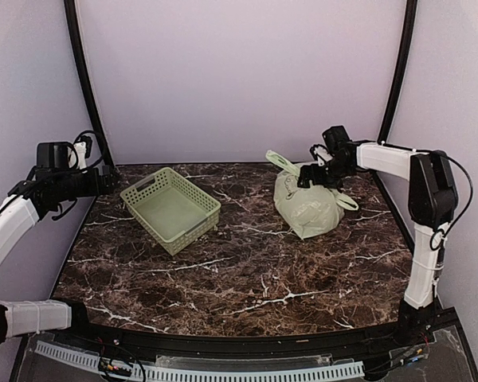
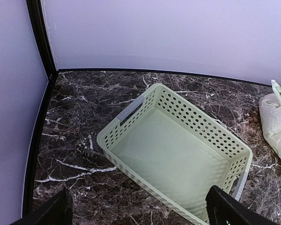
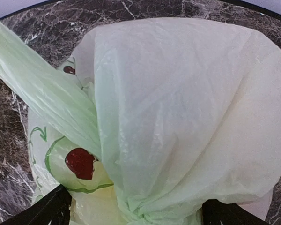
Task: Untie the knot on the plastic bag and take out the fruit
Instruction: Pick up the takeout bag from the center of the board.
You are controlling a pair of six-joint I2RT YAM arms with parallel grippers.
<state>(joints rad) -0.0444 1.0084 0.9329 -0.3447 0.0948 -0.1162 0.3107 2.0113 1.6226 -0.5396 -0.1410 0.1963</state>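
The right hand (image 1: pixel 311 177) reaches the plastic bag (image 1: pixel 307 208), fingers (image 3: pixel 42 211) open around the knot (image 3: pixel 136 214). The left hand (image 2: pixel 140 192), also open, hangs raised beside the basket (image 2: pixel 131 110)

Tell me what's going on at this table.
The right gripper is at the top of the plastic bag. It is open, with its fingers on either side of the knot, which is still tied. The bag sits closed at the far right of the table. The left gripper hangs open at the far left, touching nothing. It faces the basket, which holds nothing.
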